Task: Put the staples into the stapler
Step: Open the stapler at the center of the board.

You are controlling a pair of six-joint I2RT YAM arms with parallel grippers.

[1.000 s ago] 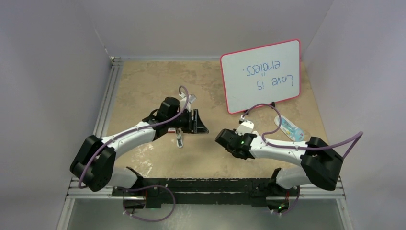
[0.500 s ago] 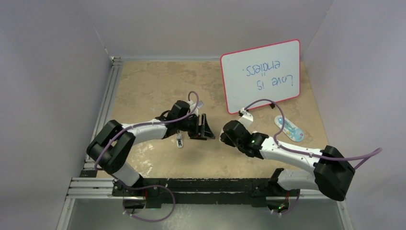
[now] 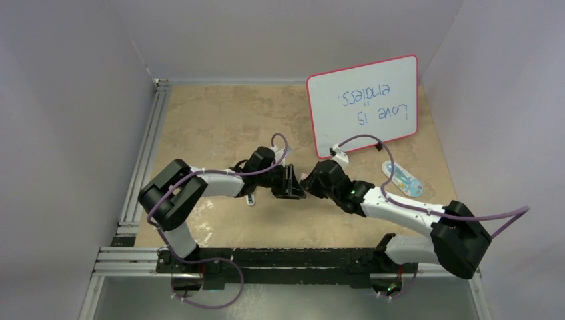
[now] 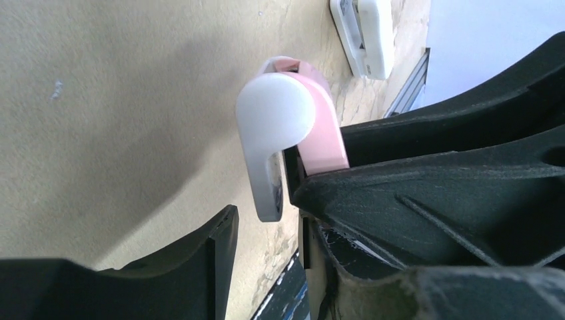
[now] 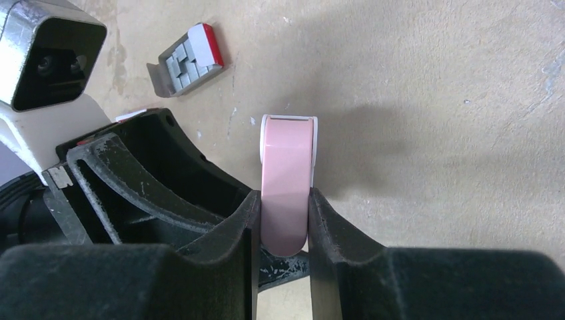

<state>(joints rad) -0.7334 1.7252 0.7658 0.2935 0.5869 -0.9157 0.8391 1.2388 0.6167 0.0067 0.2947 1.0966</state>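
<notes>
The stapler, small and pink with a white edge, is pinched at its rounded end by my right gripper, which is shut on it above the table. From the left wrist view, the stapler's white arm sticks out from the pink body. That arm hangs between the fingers of my left gripper, which is open, with a gap beside the lower finger. The staples lie as grey strips in a small grey tray, its red-ended box on the table beyond. Both grippers meet at mid-table.
A red-framed whiteboard leans at the back right. A blue and white oval item lies on the table behind my right arm. An aluminium rail runs along the left edge. White walls enclose the table.
Both arms have swung inward. My left gripper moved right and nearer, my right gripper carried the stapler left, and the two now meet at mid-table.
</notes>
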